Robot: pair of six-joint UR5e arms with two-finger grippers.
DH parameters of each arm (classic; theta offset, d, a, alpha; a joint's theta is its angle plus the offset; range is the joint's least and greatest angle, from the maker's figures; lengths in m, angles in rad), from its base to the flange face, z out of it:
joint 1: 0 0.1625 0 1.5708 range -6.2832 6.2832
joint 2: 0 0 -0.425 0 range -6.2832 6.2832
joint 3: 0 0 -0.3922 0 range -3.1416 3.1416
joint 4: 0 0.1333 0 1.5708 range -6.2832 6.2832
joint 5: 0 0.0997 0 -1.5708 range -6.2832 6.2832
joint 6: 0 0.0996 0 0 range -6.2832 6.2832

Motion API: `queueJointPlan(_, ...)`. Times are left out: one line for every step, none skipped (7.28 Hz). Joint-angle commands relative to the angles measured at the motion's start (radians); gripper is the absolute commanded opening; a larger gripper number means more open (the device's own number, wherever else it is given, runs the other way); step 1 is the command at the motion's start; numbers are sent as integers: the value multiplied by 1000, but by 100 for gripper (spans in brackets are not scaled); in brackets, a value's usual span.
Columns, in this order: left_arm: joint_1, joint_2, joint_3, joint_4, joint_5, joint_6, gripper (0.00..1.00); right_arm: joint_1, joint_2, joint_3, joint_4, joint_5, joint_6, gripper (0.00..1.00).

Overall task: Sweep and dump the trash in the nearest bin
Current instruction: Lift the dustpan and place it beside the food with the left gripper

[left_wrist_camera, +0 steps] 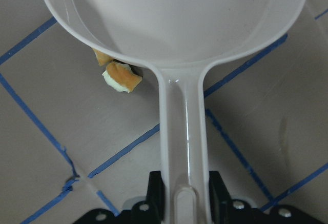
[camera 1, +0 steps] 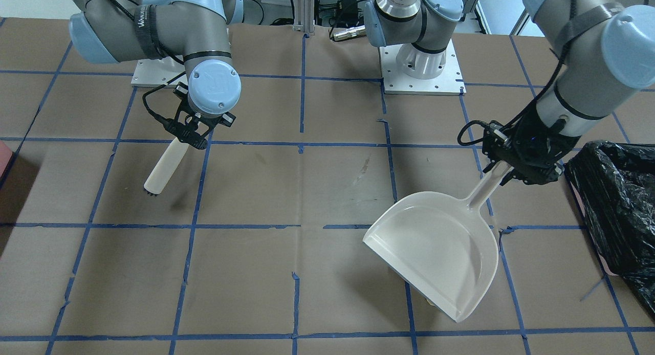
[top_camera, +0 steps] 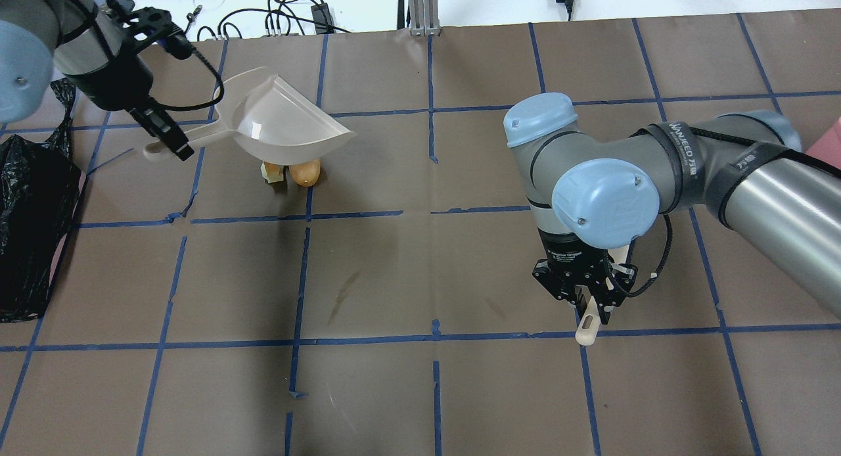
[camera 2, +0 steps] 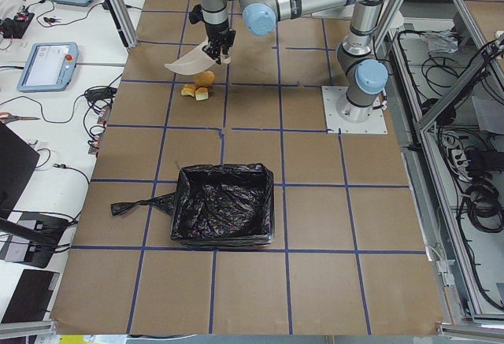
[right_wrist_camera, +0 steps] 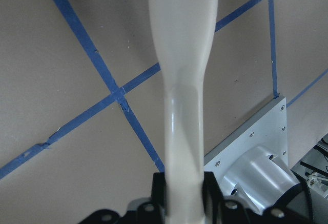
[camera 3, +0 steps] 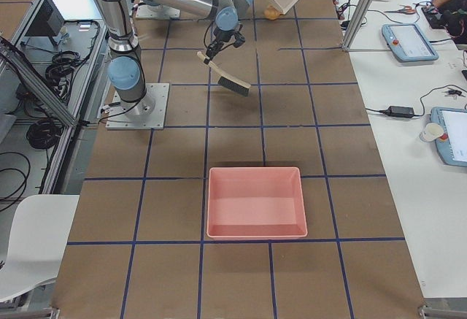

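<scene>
My left gripper (top_camera: 164, 133) is shut on the handle of a white dustpan (top_camera: 282, 121), which hangs tilted above the table. Under its edge lies the trash: a tan potato-like lump (top_camera: 305, 172) and two bread chunks (top_camera: 272, 172); the left wrist view shows a bread chunk (left_wrist_camera: 122, 78) beside the pan's rim. The dustpan (camera 1: 440, 242) hides the trash in the front view. My right gripper (top_camera: 591, 305) is shut on a pale brush handle (top_camera: 587, 328), its bristle end (camera 3: 237, 85) off the table. The black-bagged bin (top_camera: 29, 232) stands at the table's left end.
A pink tray (camera 3: 255, 202) with no bag sits at the table's right end. The arm bases (camera 1: 422, 63) stand on metal plates at the back. Brown paper with blue tape lines covers the table. Desks with tablets (camera 2: 51, 64) and cables run along one side.
</scene>
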Motion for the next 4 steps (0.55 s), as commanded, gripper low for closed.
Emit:
queueJointPlan(187,-17,-4,12,-1,416,0,63,54,-98,51,17,10,0)
queueJointPlan(245,-40,-10,81,-1,585,0,122,106,-184,109,22,17,0)
queueJointPlan(279,-92,-9,153,-1,713,0,188,193,-311,196,73,60,0)
queueJointPlan(301,-175,17,251,-1,801,0,242,273,-466,288,113,124,0)
